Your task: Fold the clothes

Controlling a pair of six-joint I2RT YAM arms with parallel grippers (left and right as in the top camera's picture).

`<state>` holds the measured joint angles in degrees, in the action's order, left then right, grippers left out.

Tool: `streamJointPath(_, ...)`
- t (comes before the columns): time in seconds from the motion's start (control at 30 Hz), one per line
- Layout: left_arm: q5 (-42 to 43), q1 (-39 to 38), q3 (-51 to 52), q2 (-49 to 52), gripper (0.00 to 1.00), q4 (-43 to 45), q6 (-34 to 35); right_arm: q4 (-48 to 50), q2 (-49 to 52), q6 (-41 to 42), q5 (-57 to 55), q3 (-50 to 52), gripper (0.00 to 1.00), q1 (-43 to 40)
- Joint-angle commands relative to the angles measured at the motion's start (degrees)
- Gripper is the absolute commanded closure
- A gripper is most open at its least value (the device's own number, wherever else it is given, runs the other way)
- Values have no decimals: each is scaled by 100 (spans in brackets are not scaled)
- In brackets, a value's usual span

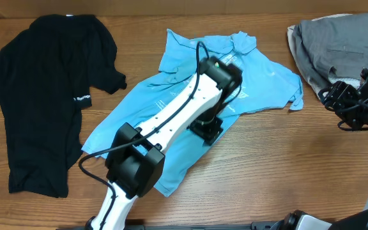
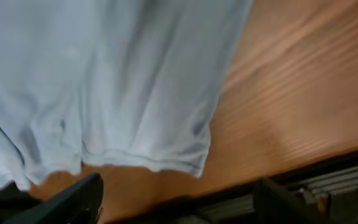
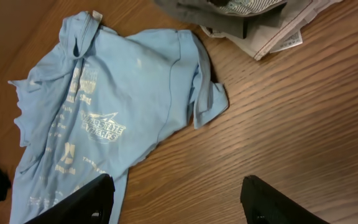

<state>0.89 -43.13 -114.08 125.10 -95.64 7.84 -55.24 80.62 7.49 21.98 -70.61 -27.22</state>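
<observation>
The light blue T-shirt lies spread and wrinkled across the middle of the table, its white lettering showing in the right wrist view. The black shirt lies crumpled at the left, with a small white logo. My left gripper is open and empty, well above the blue shirt's near edge. Its wrist view shows the shirt's hem just beyond the spread fingers. My right gripper is open and empty at the right, off the shirt's sleeve, over bare wood.
A pile of grey and white clothes lies at the back right, next to my right gripper, and also shows in the right wrist view. The wooden table's front edge shows in my left wrist view.
</observation>
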Motion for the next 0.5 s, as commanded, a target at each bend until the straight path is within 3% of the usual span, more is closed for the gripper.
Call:
streamJointPath(0.0,278,-247,1104,-511,23,428,463,55,-116,2,-50,-201,30,17)
streamJointPath(0.3,678,-363,4590,-2444,24,2911,1373,96,-26,7,42,-201,30,22)
streamJointPath(0.47,944,-374,5659,-2769,30,3705,1849,96,-22,7,125,-201,30,28)
